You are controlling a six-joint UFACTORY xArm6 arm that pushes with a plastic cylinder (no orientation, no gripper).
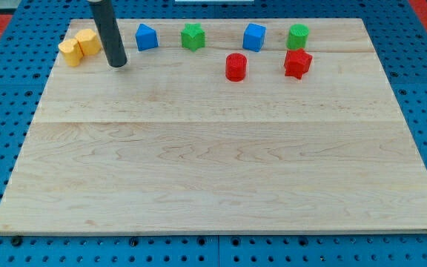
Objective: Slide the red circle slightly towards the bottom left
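Note:
The red circle (236, 67) is a short red cylinder on the wooden board (213, 163), near the view's top, right of centre. My tip (117, 64) is the lower end of a dark rod at the view's top left, far to the left of the red circle and apart from it. The tip stands just right of two yellow blocks (80, 46) and left of a blue block (147, 36).
Along the view's top edge of the board lie a green star-like block (193, 35), a blue cube (254, 36) and a green cylinder (298, 36). A red star-like block (297, 64) lies right of the red circle. Blue pegboard surrounds the board.

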